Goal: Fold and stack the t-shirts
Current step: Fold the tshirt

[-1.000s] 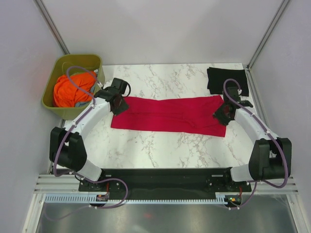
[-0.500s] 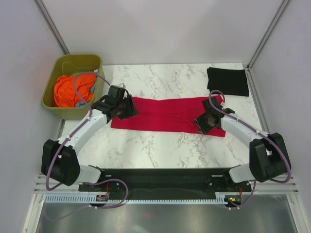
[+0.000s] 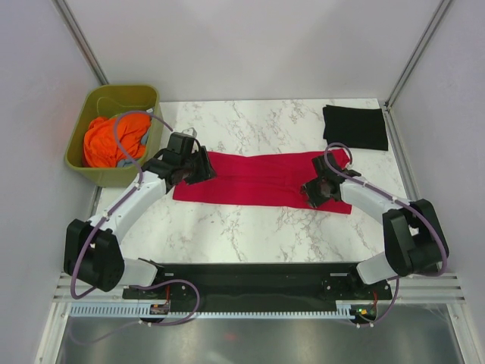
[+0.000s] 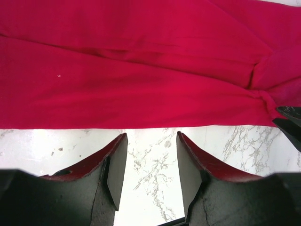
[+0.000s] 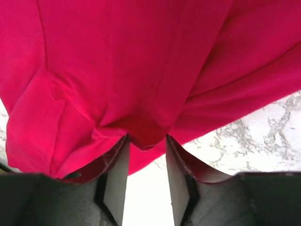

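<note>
The crimson red t-shirt (image 3: 261,178) lies flat as a long strip across the middle of the marble table (image 3: 250,235). A black t-shirt (image 3: 355,127) rests folded at the back right corner. My left gripper (image 3: 199,168) hovers over the red strip's left end. In the left wrist view it (image 4: 151,137) stands open over bare marble, the red t-shirt (image 4: 141,70) just beyond its tips. My right gripper (image 3: 315,191) sits at the strip's near edge toward the right. It (image 5: 146,137) is open, and a bunched fold of red t-shirt (image 5: 141,70) pokes in between its tips.
An olive-green tub (image 3: 121,92) stands off the table's back left corner with orange cloth (image 3: 112,142) in it. Grey walls close the cell on three sides. The black base rail (image 3: 258,277) runs along the near edge.
My right gripper has swung from the shirt's right end leftward onto its near edge. My left gripper has shifted right over the left end and opened wider.
</note>
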